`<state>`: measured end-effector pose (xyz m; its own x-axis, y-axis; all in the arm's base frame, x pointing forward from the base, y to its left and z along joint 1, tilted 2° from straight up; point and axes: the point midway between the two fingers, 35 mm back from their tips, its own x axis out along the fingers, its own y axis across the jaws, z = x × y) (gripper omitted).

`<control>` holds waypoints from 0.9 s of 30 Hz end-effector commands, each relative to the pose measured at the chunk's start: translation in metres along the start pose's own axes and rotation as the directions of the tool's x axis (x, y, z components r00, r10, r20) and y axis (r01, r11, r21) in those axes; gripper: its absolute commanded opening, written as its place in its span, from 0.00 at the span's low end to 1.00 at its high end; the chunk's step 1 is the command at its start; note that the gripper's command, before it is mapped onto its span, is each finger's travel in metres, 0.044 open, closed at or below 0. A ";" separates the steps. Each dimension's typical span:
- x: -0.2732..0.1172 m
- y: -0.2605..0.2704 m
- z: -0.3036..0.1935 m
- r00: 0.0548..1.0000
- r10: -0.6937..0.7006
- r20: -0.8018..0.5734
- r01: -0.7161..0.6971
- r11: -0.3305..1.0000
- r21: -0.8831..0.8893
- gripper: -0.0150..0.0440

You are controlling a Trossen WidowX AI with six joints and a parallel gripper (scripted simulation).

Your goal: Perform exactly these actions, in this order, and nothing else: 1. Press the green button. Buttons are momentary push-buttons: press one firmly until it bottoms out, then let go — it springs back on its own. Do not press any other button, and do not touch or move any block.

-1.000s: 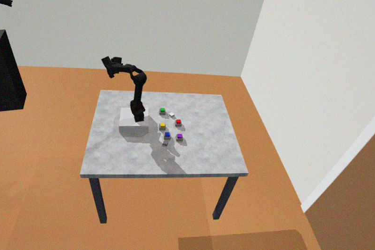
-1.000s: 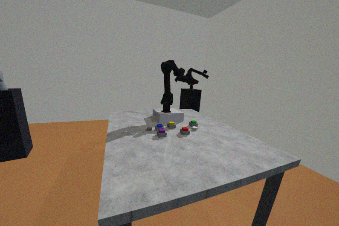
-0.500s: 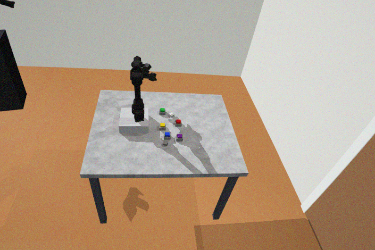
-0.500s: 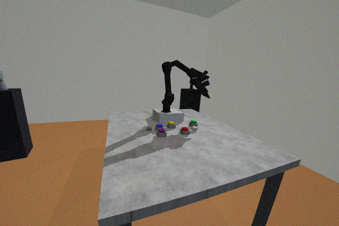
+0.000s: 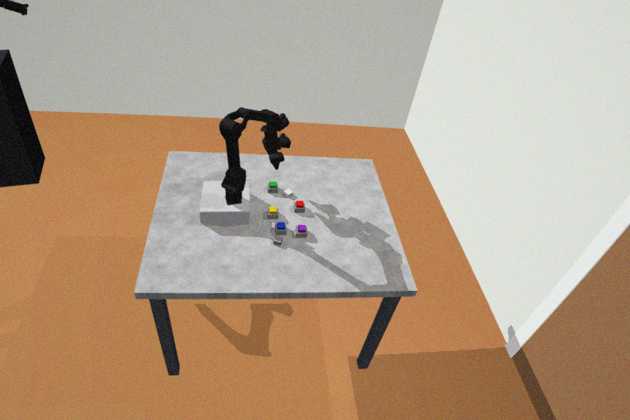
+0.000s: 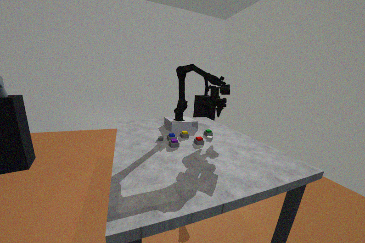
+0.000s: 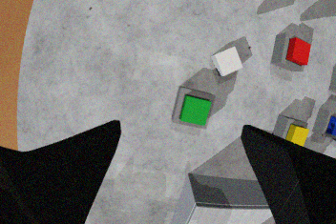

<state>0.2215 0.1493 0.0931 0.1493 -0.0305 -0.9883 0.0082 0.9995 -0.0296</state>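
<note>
Wrist view chops off a lot: both fingers run out the bottom edge, though their tips show. The blue button [image 7: 331, 127], off past the right finger, is sliced by the right edge, and the yellow button [image 7: 297, 134] is partly tucked behind that finger. The white base block [image 7: 223, 211] between the fingers is cut at the bottom too. In the top view the little grey block [image 5: 277, 241] is small but visible.
</note>
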 end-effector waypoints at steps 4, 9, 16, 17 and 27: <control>0.006 -0.032 -0.004 0.984 0.055 -0.167 -0.020 0.979 0.203 0.93; 0.006 -0.032 -0.004 0.984 0.055 -0.167 -0.020 0.979 0.203 0.93; 0.067 -0.028 -0.015 0.984 0.055 -0.167 -0.020 0.979 0.203 0.62; 0.067 -0.028 -0.015 0.984 0.055 -0.167 -0.020 0.979 0.203 0.58; 0.067 -0.028 -0.015 0.984 0.055 -0.167 -0.020 0.979 0.203 0.29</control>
<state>0.2188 0.1194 0.0279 -0.0108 0.0251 -0.9996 0.2020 0.9791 0.0224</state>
